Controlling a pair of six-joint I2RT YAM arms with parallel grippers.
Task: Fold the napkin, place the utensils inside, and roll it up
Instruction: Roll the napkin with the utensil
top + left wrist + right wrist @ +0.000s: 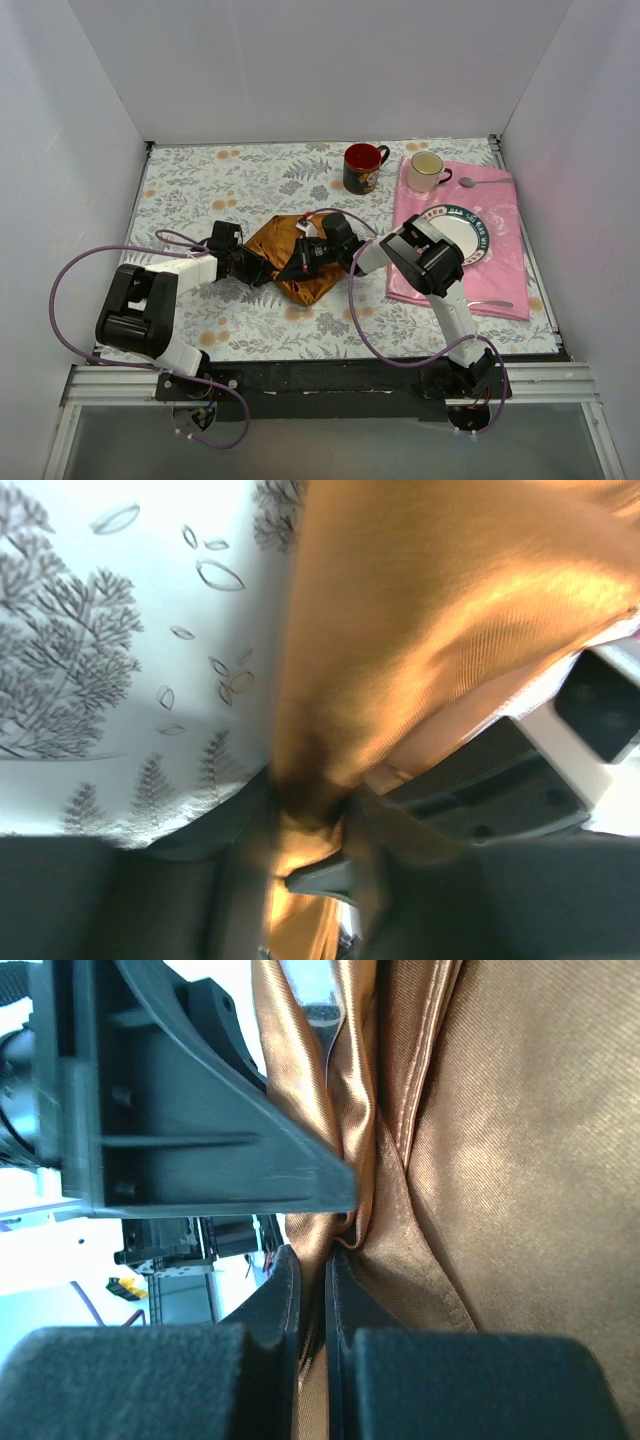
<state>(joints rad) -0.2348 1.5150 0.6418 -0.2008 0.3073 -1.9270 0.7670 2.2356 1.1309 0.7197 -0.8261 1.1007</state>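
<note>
I see the napkin (278,242) in a loose, rumpled heap near the middle of the grey-leaf table cover (200,190), well left of the pink cloth (500,250) that carries the plate (478,240). It is plain rust-orange, with no flat square shape left: one lobe rises at the upper left, another sags toward the near edge, and both arms meet over the dip between them. From my right wrist camera the cloth (520,1160) shows a fine ribbed weave with a soft sheen, a stitched hem running down it, and several long pleats drawn into one knot. The right gripper (312,1260) has its fingers pressed together on that pleated edge, with only a sliver of fabric between them. The left wrist view is blurred, yet the napkin (430,600) funnels from a broad glossy sheet to a narrow neck, and the left gripper (310,850) is closing around that neck.
</note>
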